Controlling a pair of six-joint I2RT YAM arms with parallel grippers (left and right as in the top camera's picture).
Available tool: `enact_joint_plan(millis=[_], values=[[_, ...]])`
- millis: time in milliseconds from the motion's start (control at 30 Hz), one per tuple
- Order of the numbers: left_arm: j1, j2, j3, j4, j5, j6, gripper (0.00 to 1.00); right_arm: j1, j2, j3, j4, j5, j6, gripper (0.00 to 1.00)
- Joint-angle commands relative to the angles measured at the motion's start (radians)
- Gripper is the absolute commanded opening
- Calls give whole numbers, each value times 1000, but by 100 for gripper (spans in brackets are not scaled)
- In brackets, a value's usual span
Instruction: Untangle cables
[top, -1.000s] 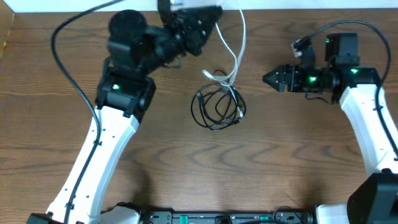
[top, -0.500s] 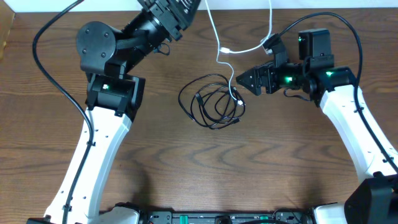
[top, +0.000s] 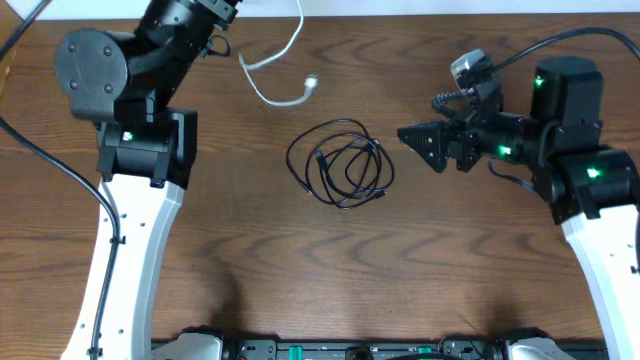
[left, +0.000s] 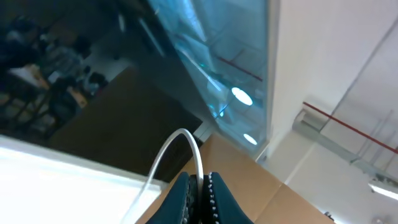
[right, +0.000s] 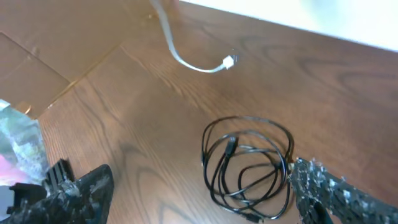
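The black cable (top: 340, 165) lies in a loose coil on the wooden table's middle. It also shows in the right wrist view (right: 249, 168). The white cable (top: 262, 88) hangs from the top edge, curves over the table and ends in a small plug, apart from the black coil. It also shows in the right wrist view (right: 186, 62). My left gripper (left: 200, 186) is shut on the white cable (left: 186, 140), raised high; its fingertips lie beyond the overhead view's top edge. My right gripper (top: 415, 143) is open and empty, just right of the black coil (right: 205, 199).
A thick black arm wire (top: 40, 150) runs down the left side. Another loops over the right arm (top: 520, 55). A brown cardboard surface (right: 37, 68) and a crinkled clear bag (right: 18, 134) sit beyond the table's left edge.
My left gripper has swung up and to the left, pulling the white cable off the black coil. My right gripper has risen. The black coil stays put.
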Motion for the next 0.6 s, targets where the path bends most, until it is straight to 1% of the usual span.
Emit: enact_joint_plan(millis=[0, 100, 167, 333, 433, 567], values=[[-3, -13, 21, -8, 80, -20, 8, 25, -10, 17, 18, -25, 8, 88], [-5, -19, 21, -8, 82, -24, 7, 60, -3, 17, 31, -24, -15, 89], [-4, -24, 21, -8, 82, -28, 7, 87, 8, 17, 51, -25, -35, 92], [-4, -30, 21, -8, 77, -29, 7, 147, 48, 17, 143, -29, -44, 92], [-5, -30, 21, -9, 71, -67, 7, 177, 106, 17, 271, -82, -29, 89], [-5, -30, 21, -32, 47, -84, 7, 179, 187, 17, 463, -235, 54, 91]])
